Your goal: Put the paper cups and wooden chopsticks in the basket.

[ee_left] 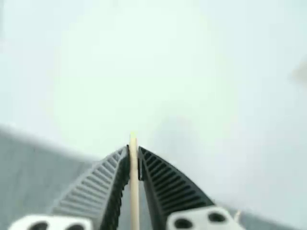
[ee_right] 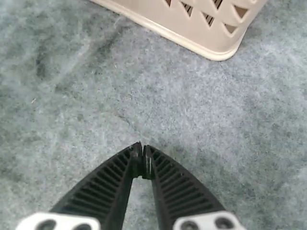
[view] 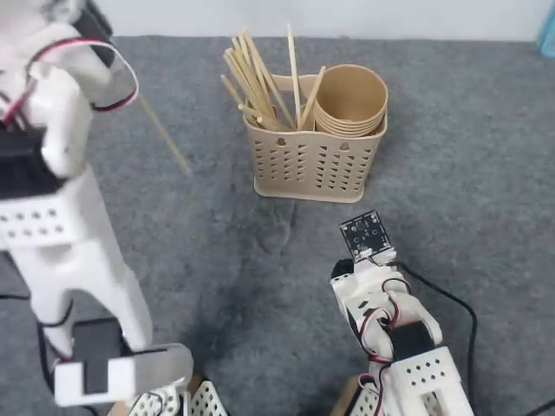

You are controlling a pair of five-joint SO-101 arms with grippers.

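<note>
The grey surface is bearing the basket at its far middle. The basket is already holding a nested stack of paper cups on one side and a fanned bundle of wooden chopsticks on the other, so the task is looking nearly finished, with one more stick waiting to go in. The left arm is standing tall at the left of the high view, and the left gripper is clamping its jaws on a single chopstick, well apart from the basket. The right gripper is hovering low over the surface just short of the basket's near wall, its jaws pressing together on nothing. The next move is calling for the left arm to bring the stick over the chopstick side, tip it closer to upright, feed its lower end past the leaning bundle, and only then let go. In the left wrist view the stick is lying along the jaws, its tip poking just beyond them toward a pale wall. In the high view a faint thin line slanting down beside that arm is probably the same stick, so its long axis is running diagonally, not yet lining up with the basket's opening
</note>
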